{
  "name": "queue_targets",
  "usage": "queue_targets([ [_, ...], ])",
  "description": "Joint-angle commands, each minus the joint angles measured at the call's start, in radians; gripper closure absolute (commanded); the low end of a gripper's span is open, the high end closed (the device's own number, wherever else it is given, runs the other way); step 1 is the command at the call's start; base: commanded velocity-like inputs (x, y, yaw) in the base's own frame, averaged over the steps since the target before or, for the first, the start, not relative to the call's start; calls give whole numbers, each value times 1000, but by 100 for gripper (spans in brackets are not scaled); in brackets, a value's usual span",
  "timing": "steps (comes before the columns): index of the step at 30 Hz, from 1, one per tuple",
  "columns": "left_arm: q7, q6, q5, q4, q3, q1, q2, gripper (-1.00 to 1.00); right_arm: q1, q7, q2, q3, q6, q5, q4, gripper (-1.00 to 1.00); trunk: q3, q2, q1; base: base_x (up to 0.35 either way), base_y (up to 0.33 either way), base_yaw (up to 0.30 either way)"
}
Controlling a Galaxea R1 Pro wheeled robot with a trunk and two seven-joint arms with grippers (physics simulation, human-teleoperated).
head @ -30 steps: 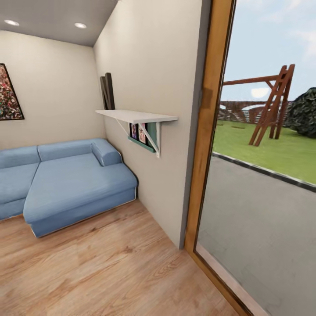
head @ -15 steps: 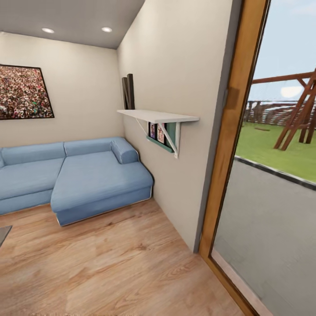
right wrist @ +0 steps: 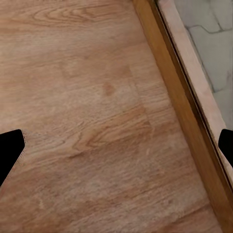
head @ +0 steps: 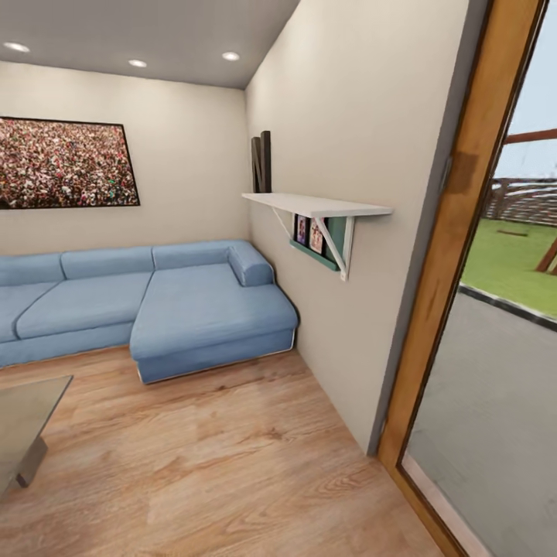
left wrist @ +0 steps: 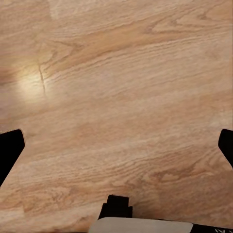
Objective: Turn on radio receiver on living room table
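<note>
Indoors, the living room stretches across the head view: at far left a corner of the glossy grey table juts in over the plank floor, with the part of its top that shows carrying no radio. Behind it, a long blue sofa runs along the back wall under a framed crowd picture. Further right, a white shelf on brackets sticks out from the side wall, two dark boards leaning on top and small photos beneath. At far right, a wood-framed glass door opens onto paving and lawn. Both wrist views look down on floorboards. The left gripper has its fingers spread wide apart, nothing between them; the right gripper, likewise spread and empty, hangs near the door's sill.
</note>
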Motion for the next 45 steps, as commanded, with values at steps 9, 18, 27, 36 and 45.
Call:
queue_targets([
  [9, -1, -1, 4, -1, 37, 0, 22, -100, 0, 0, 0, 0, 0, 0, 0, -100, 0, 0, 0, 0, 0, 267],
  [18, -11, -2, 6, -1, 118, 0, 87, -100, 0, 0, 0, 0, 0, -1, 0, -100, 0, 0, 0, 0, 0, 267],
  [27, -15, -6, 7, 0, 124, 0, 97, -100, 0, 0, 0, 0, 0, -1, 0, -100, 0, 0, 0, 0, 0, 267],
  [36, -37, -16, 5, 0, 123, 0, 97, -100, 0, 0, 0, 0, 0, -1, 0, -100, 0, 0, 0, 0, 0, 267],
  [45, -47, -18, 5, 0, 123, 0, 97, -100, 0, 0, 0, 0, 0, -1, 1, -100, 0, 0, 0, 6, 27, 267],
])
